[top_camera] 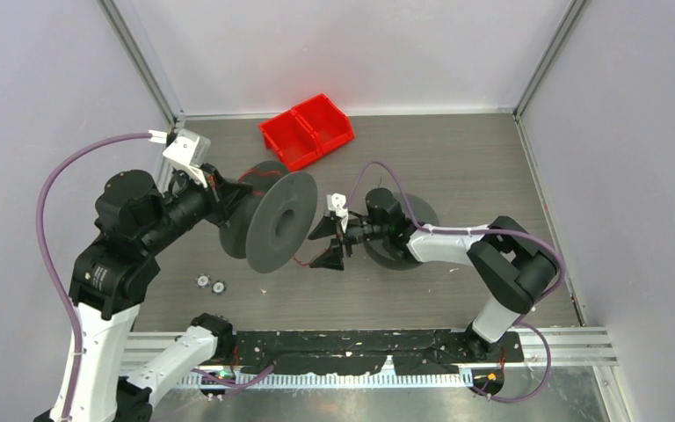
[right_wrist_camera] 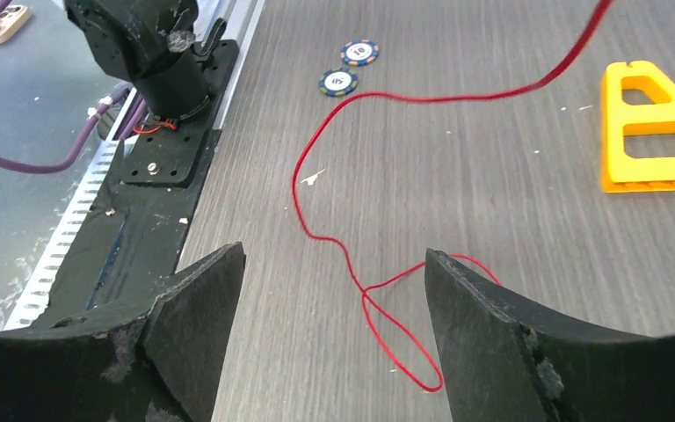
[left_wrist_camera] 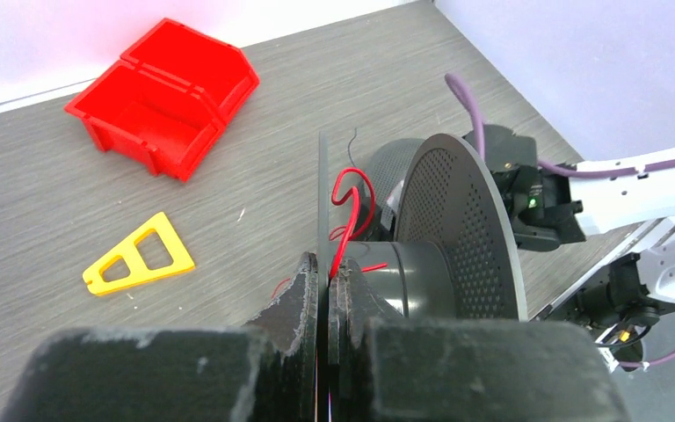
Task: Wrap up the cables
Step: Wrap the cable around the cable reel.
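My left gripper [top_camera: 226, 195] is shut on the thin near flange of a dark grey spool [top_camera: 272, 224], holding it up on edge. In the left wrist view the flange [left_wrist_camera: 322, 202] runs between the fingers [left_wrist_camera: 299, 299]. The red cable [left_wrist_camera: 348, 207] loops loosely over the hub beside the perforated far flange [left_wrist_camera: 457, 229]. From the spool the cable [right_wrist_camera: 334, 220] trails down onto the table. It ends in a small loop [right_wrist_camera: 400, 338] lying on the table, well below the fingers of my right gripper [right_wrist_camera: 334, 299]. The right gripper [top_camera: 332, 242] is open just right of the spool, touching nothing.
A second dark spool [top_camera: 387, 255] lies flat under the right arm. A red double bin [top_camera: 306, 130] sits at the back. A yellow triangle piece [right_wrist_camera: 655, 132] lies under the held spool. Two poker chips [top_camera: 210, 284] lie near the left arm's base.
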You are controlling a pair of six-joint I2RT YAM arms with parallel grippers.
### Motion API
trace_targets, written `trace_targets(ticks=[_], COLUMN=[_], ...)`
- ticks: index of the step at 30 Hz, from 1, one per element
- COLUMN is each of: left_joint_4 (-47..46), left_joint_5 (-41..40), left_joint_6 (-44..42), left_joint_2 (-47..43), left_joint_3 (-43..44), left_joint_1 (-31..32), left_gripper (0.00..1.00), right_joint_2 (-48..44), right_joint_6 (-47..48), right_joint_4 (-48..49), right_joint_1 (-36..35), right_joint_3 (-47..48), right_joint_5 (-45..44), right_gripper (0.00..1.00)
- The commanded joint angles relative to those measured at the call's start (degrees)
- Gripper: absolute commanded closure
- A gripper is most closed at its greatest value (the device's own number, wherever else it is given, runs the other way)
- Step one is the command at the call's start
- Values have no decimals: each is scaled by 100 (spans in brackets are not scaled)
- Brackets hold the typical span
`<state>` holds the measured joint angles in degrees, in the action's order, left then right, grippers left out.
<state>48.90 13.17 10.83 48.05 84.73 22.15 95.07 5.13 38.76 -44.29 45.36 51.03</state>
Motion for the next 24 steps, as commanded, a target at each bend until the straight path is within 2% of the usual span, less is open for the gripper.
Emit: trace_targets(ticks=[1, 5, 10, 14, 16, 17, 18, 19, 20, 22, 24], left_joint_4=[-846, -1095, -1240, -1455, -1545, -1604, -1664, -1737, -1798, -1919, -2038], left_joint_5=[180, 116, -42, -475, -877, -1093, -1427, -1779, -2102, -2591, -2897], left_joint_6=[372, 538, 745, 913, 937, 934, 938, 949, 986, 1117, 1290], left_joint_2=[-158, -203, -167, -139, -80, -32, 22, 91, 183, 376, 616], left_joint_3=[12, -104, -74, -86, -73, -66, -70, -63, -62, -70, -101], left_joint_1=[9, 8, 8, 8, 9, 4, -7, -23, -57, -181, -311], left_gripper=[100, 100, 100, 100, 100, 100, 100, 100, 100, 100, 100], right_joint_2=[-96, 254, 688, 1075, 1211, 1252, 1256, 1213, 1162, 870, 457], right_joint_6=[247, -205, -400, -885, -1316, -1638, -1805, -2114, -2229, -1980, -1441], right_joint_4=[117, 860, 1173, 1854, 2547, 2790, 3112, 3169, 3132, 2607, 1657], right_joint_1=[-107, -207, -359, -650, -774, -800, -859, -883, -953, -1189, -1578], right_joint_3=[158, 231, 459, 384, 125, 13, -180, -329, -385, -528, -546], right_joint_5=[-81, -164, -296, -340, -392, -528, -614, -768, -830, -1115, -1685], right_gripper=[19, 19, 19, 24, 34, 48, 58, 77, 88, 94, 94])
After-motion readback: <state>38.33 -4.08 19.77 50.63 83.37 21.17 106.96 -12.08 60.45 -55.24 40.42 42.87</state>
